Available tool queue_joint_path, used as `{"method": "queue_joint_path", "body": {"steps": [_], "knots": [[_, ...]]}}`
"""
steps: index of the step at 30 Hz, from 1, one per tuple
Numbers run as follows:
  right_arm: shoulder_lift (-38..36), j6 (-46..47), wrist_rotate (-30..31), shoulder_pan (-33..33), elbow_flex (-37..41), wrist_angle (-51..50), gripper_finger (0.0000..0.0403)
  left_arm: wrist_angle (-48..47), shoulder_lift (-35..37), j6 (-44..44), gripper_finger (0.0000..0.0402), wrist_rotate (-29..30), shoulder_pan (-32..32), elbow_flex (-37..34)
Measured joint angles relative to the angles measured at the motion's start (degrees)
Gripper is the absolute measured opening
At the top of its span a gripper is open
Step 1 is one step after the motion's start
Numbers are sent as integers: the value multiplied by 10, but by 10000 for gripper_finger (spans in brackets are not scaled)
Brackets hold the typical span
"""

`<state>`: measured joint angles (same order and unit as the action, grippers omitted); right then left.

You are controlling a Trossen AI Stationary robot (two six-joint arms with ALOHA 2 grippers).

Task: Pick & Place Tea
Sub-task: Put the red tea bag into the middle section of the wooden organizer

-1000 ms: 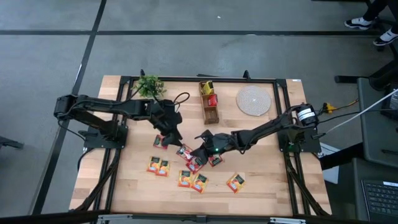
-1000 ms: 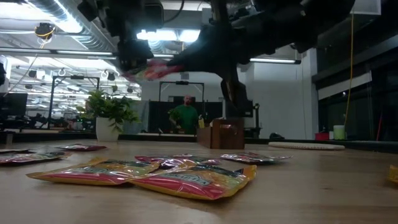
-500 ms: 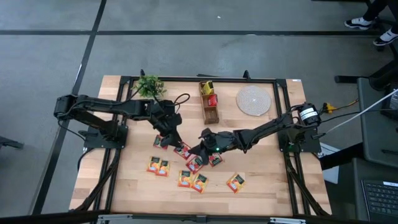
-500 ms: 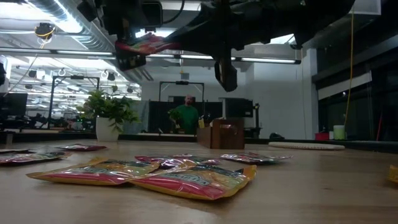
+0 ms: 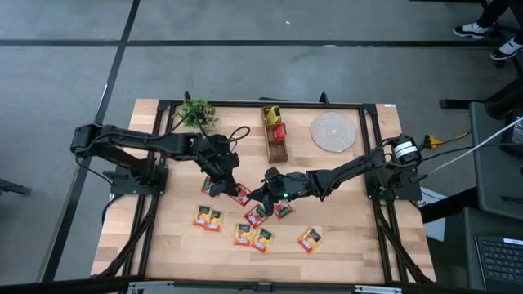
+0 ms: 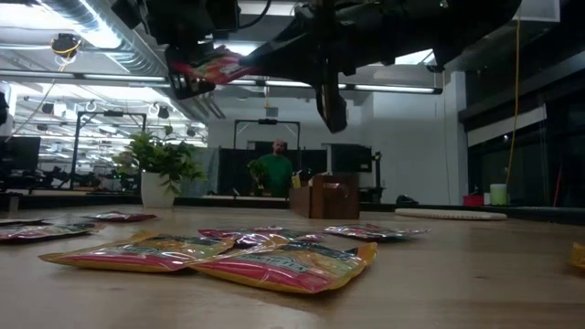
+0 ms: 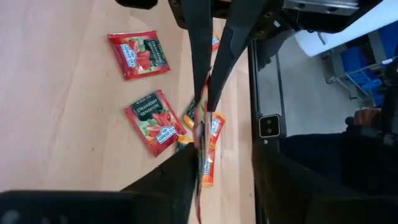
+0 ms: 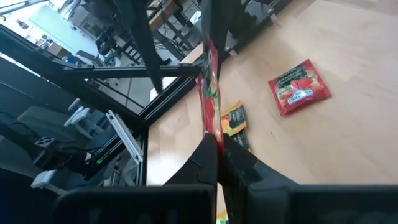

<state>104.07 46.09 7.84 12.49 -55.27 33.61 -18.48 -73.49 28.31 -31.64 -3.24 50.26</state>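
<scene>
Red sachet [image 6: 208, 66] is now higher in the low view than a second ago, hanging well above the surface [image 5: 343, 237] in the right claw. The left claw has crept toward the near edge of the surface, and the right claw [image 5: 263, 195] has risen with it; a second ago its tip hung lower, near the wooden box [image 6: 326, 196]. Left claw is still closing around the red sachet: the left wrist view shows the sachet [image 7: 200, 127] edge-on, between the two dark fingers [image 7: 199, 37]. Right claw is closed tight, gripping the same red sachet [image 8: 209, 93], thin edge toward the camera, fingers nearly touching on it. The two claws sit just beside each other over the middle of the surface, above the scattered tea. The rest of the tea lies flat: a red one [image 5: 212, 187] under the left arm, a cluster [image 5: 256, 215] below the claws, a pair [image 5: 207, 219] to the left, a pair [image 5: 252, 238] nearer the front edge, and one [image 5: 309, 238] off to the right. The box [image 5: 275, 133] at the back holds a yellow and a red sachet. Potted plant [image 5: 196, 112] and woven mat [image 5: 333, 131] sit at the back, untouched. A person in green [image 6: 272, 171] stands far behind the surface.
</scene>
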Motion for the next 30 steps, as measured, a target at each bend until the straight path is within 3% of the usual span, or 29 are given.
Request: {"method": "queue_joint_path", "body": {"steps": [11,20,30], "knots": [[0,-1,2,-2,0,5,9,3,0,-1,9,35,5,0],[-5,29,-11,-3,0,31,36,8,0,-3,3,35,-3,0],[-65,38,2,-4,0,-16,129,9,0,5,3,50,-42,1]]}}
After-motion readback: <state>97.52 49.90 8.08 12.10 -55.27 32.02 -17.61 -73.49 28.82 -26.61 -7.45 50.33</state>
